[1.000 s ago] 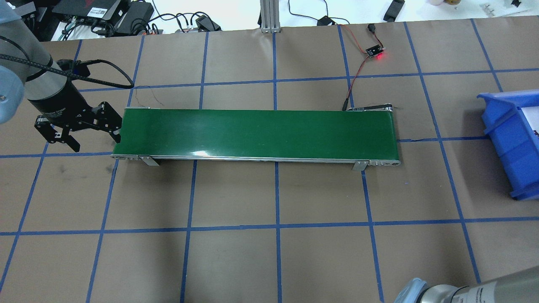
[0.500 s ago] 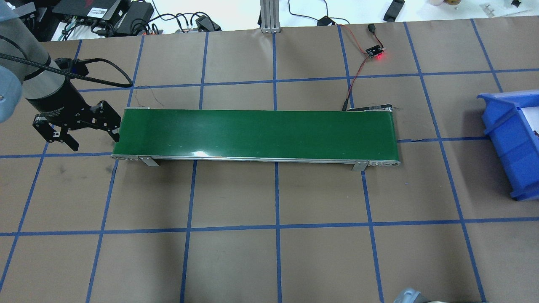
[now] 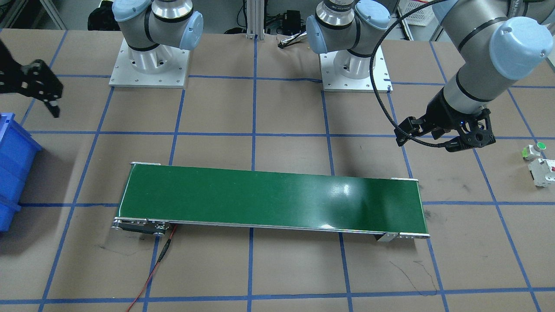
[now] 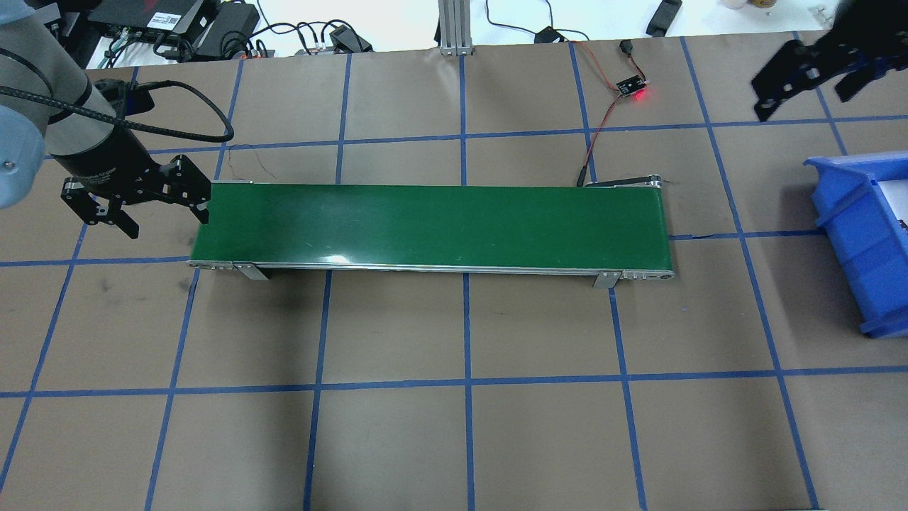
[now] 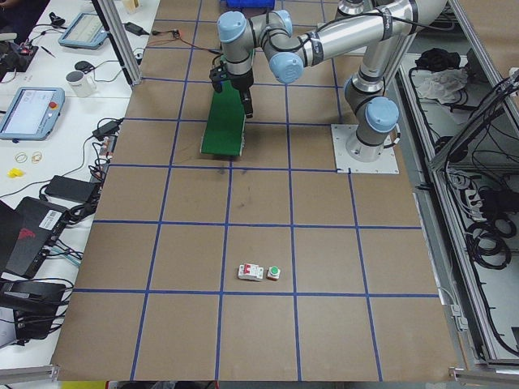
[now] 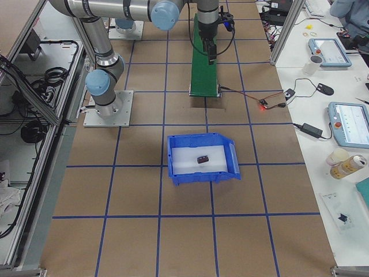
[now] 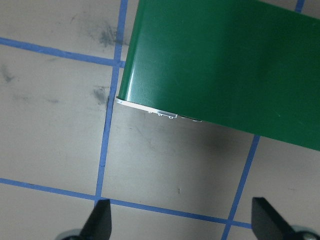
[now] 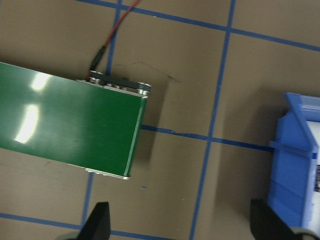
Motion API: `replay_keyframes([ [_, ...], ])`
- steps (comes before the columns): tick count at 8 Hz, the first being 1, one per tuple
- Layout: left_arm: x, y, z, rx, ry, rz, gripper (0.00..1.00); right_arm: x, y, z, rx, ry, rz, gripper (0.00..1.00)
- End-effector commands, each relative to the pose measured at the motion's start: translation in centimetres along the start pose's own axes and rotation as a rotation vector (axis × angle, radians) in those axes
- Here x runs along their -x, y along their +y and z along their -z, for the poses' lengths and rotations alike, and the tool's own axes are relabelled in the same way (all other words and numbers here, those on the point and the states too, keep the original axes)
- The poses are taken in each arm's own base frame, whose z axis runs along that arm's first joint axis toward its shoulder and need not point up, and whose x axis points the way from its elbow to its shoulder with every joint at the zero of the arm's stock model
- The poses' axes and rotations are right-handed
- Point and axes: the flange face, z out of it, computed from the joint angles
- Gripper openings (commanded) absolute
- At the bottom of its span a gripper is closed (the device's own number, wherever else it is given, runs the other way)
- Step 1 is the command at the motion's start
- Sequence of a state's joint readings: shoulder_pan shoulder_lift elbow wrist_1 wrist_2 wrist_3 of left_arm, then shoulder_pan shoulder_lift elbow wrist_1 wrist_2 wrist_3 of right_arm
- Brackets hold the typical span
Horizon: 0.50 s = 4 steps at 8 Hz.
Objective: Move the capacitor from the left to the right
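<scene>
The capacitor [image 6: 203, 158] shows whole only in the exterior right view, as a small dark piece lying on the white floor of the blue bin [image 6: 173, 167]. My left gripper [image 4: 169, 221] is open and empty. It hovers at the left end of the green conveyor belt [image 4: 433, 223], and its fingertips [image 7: 100, 220] frame bare table. My right gripper [image 4: 801, 85] is open and empty, blurred, high beyond the belt's right end and behind the bin [image 4: 865, 234]. Its wrist view shows the belt end [image 8: 75, 130] and the bin's wall [image 8: 295, 160].
A white switch [image 3: 542, 171] and a green-capped button [image 3: 535, 149] lie on the table on my left side. A small sensor board with a red light [image 4: 631, 89] and its wires sit behind the belt's right end.
My right arm left the lower right corner of the overhead view and its gripper now shows at the upper right. My left gripper has shifted slightly towards the belt's far left corner.
</scene>
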<state>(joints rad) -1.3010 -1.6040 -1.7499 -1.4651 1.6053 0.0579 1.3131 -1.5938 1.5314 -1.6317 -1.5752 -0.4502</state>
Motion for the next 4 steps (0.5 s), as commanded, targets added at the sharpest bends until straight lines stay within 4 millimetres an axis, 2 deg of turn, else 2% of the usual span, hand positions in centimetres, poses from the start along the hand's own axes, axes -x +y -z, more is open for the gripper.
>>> replay_keyframes([
  [1,-2.9,2.9,3.7,-0.091,-0.013,-0.018,1.0,12.3,-1.0,0.1,0.014,-0.04,-0.091,1.0],
  [2,-3.9,4.5,5.1,-0.12,-0.014,-0.039,1.0,12.4,-1.5,-0.5,0.025,-0.043,-0.097,1.0],
  [4,-5.7,6.3,6.6,-0.155,-0.013,-0.048,1.0,12.3,-1.5,-0.7,0.029,-0.033,-0.097,1.0],
])
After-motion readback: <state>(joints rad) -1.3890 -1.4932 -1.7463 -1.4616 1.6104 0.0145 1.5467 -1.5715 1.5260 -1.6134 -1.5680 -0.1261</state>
